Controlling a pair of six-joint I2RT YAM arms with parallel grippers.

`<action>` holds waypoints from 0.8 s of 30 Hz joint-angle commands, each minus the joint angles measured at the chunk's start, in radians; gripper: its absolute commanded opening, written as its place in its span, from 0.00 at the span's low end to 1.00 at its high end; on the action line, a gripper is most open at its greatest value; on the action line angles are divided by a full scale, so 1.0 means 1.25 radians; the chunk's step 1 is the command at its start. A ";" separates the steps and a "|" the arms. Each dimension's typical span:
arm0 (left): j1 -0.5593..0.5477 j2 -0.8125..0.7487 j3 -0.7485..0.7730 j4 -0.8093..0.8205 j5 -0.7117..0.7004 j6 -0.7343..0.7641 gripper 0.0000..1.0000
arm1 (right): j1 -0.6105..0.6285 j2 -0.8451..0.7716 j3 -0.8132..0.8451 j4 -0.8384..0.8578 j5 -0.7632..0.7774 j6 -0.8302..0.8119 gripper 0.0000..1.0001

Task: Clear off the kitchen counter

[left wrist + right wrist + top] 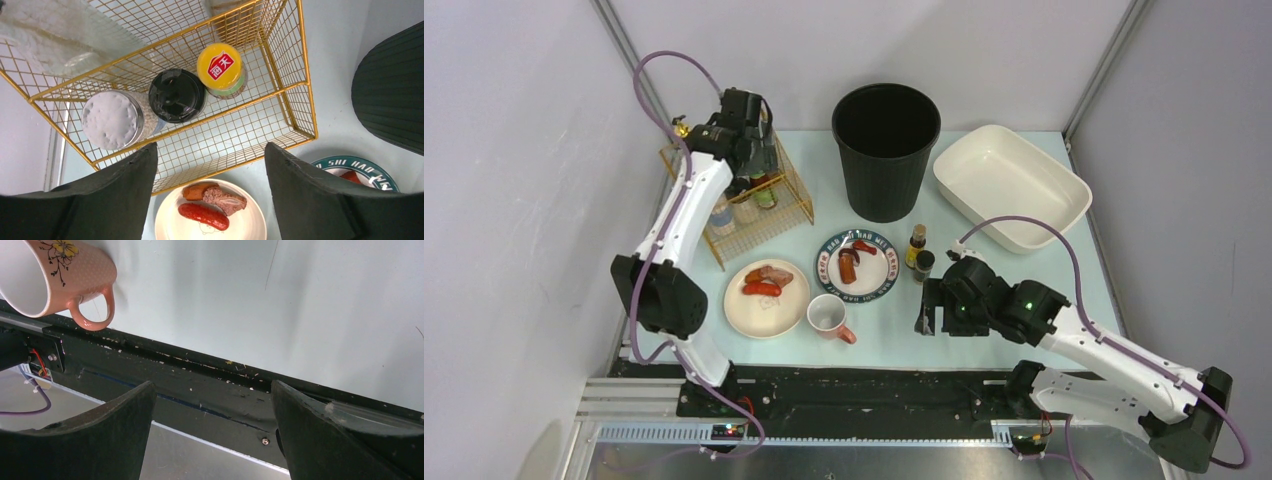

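Right end effector (212, 386), jaws apart, empty, low over near edge of tabletop (300, 300). Mug (45, 275) sits to its left, near, handle pointing near-right. Left end effector (211, 150), apart, empty, above far-left wire basket (300, 75): farther off.

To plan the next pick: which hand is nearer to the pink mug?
Right. The right hand is right of the pink mug, not touching; the left hand is over the wire basket, farther back.

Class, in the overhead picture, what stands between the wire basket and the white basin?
The black bin stands between the basket and the basin; the top view shows it.
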 commanded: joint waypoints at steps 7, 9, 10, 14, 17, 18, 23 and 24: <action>0.004 -0.147 -0.029 0.002 0.027 0.039 0.98 | 0.006 -0.012 0.006 -0.008 0.008 0.027 0.89; 0.004 -0.175 -0.036 0.002 0.048 0.043 1.00 | 0.006 -0.010 0.008 -0.011 0.013 0.027 0.89; 0.004 -0.183 -0.039 0.002 0.065 0.045 1.00 | 0.006 -0.009 0.010 -0.014 0.018 0.024 0.89; 0.000 -0.243 -0.069 0.002 0.131 0.048 1.00 | 0.006 -0.004 0.020 -0.024 0.028 0.019 0.89; -0.013 -0.298 -0.102 0.002 0.171 0.054 1.00 | 0.006 -0.004 0.031 -0.034 0.038 0.015 0.89; -0.019 -0.309 -0.109 0.001 0.186 0.061 1.00 | 0.006 -0.005 0.034 -0.039 0.044 0.012 0.89; -0.098 -0.397 -0.168 -0.002 0.201 0.052 1.00 | 0.004 -0.014 0.038 -0.055 0.061 0.001 0.89; -0.113 -0.420 -0.187 -0.002 0.200 0.048 1.00 | 0.004 -0.015 0.041 -0.060 0.065 0.000 0.89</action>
